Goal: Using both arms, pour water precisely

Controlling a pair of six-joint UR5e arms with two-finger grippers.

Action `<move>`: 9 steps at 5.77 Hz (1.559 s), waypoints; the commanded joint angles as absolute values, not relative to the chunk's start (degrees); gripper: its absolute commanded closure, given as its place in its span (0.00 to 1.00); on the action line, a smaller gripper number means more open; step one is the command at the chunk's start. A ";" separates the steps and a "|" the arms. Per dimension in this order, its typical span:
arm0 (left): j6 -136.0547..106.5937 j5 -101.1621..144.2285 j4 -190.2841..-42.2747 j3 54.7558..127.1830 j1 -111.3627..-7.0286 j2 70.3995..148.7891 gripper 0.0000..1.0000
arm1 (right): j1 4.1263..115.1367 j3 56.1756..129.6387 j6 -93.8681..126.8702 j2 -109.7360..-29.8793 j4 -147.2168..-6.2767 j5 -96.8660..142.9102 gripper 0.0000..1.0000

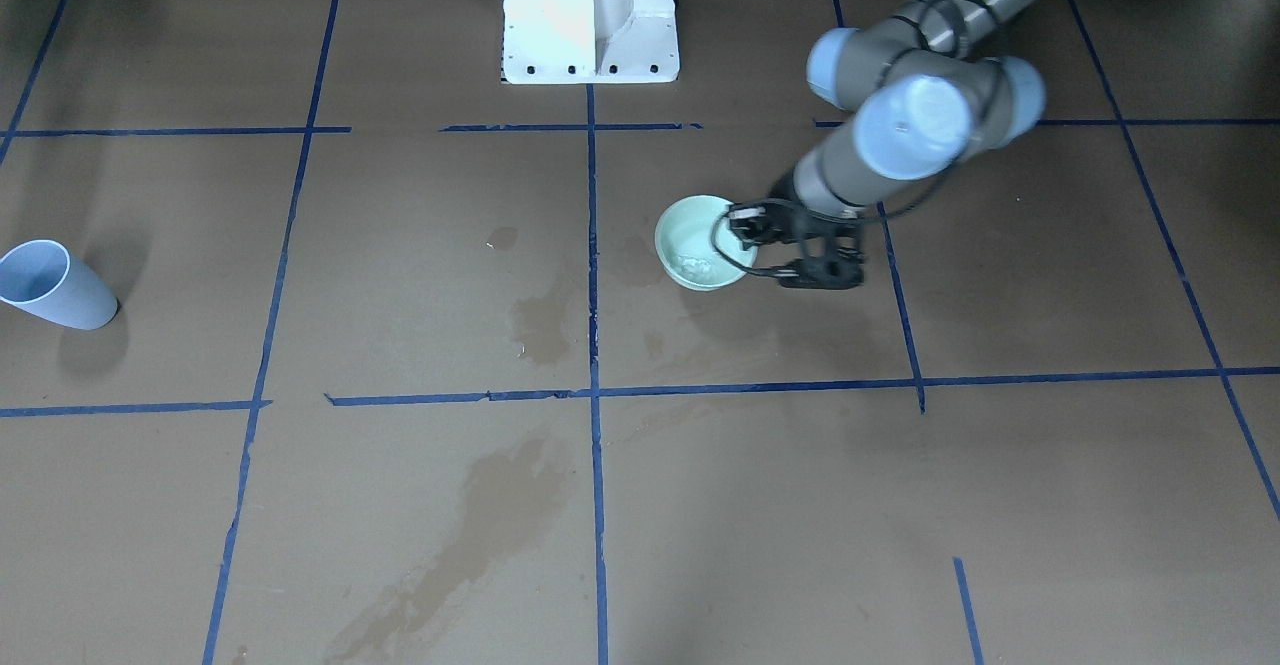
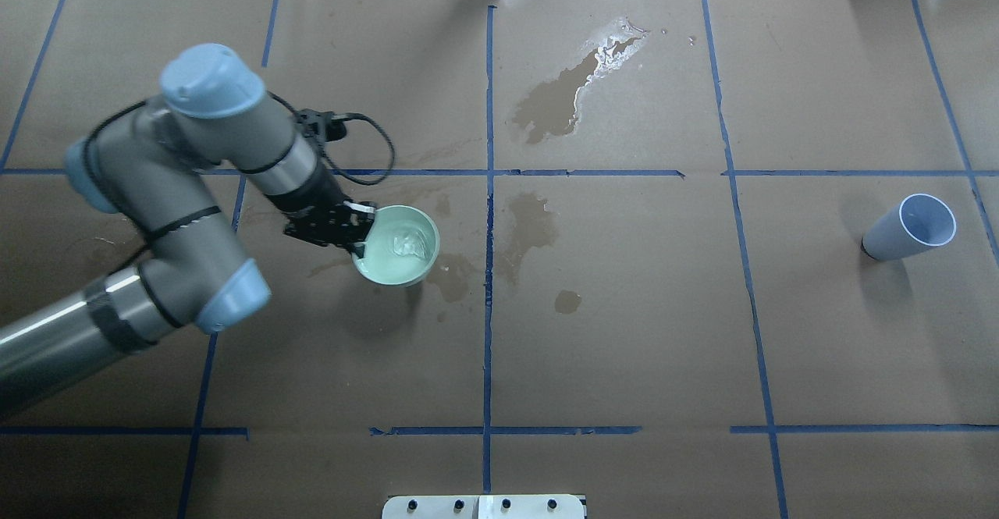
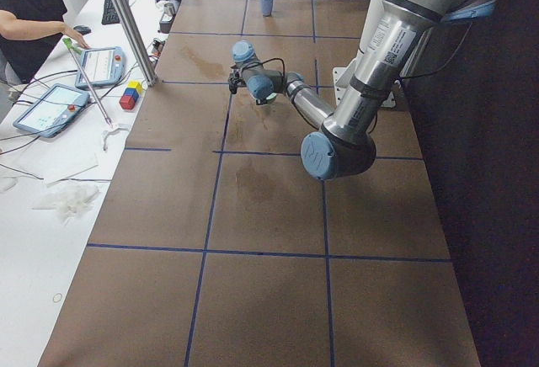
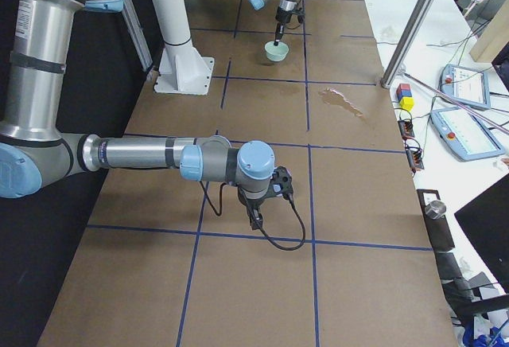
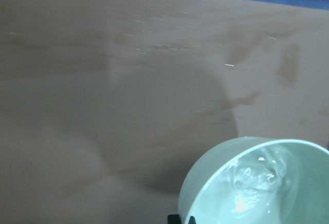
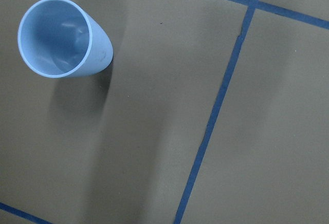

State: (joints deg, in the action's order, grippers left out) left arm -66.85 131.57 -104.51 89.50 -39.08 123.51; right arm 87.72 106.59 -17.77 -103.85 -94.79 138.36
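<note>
A pale green bowl sits left of the table's middle, with clear water rippling inside. It also shows in the front view and the left wrist view. My left gripper is shut on the bowl's rim, one finger inside and one outside. I cannot tell whether the bowl is lifted. A light blue cup stands empty at the far right, seen from above in the right wrist view. My right gripper shows only in the exterior right view, so I cannot tell if it is open or shut.
Wet patches darken the brown paper: a long one at the far middle and smaller ones beside the bowl. The white pedestal stands at the robot's edge. A side table with tablets and a metal post lies beyond.
</note>
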 commanded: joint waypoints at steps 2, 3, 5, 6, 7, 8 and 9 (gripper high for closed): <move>-71.01 125.87 -104.24 80.95 -33.85 133.50 0.98 | 87.71 108.71 -17.58 -103.71 -94.83 138.60 0.00; -71.10 125.42 -104.33 81.03 -32.97 133.51 0.97 | 87.71 109.07 -17.67 -103.71 -94.83 138.60 0.00; -71.19 125.42 -104.41 81.04 -32.78 133.86 0.89 | 87.71 109.25 -17.67 -104.15 -92.05 139.13 0.00; -71.19 125.42 -104.50 81.12 -32.78 133.94 0.50 | 87.63 109.16 -17.40 -104.15 -91.76 139.04 0.00; -71.19 125.42 -105.29 81.56 -32.96 133.86 0.06 | 87.63 109.07 -17.14 -104.15 -91.76 139.04 0.00; -72.58 125.42 -106.08 83.48 -33.83 133.42 0.00 | 87.63 109.25 -17.23 -104.41 -91.67 139.30 0.00; -74.08 125.42 -105.91 89.50 -35.67 130.63 0.00 | 87.02 109.42 -16.97 -104.59 -91.15 139.92 0.00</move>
State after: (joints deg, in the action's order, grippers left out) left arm -72.79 125.42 -105.82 85.01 -34.25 132.62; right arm 87.40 109.27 -17.14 -104.41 -91.53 139.44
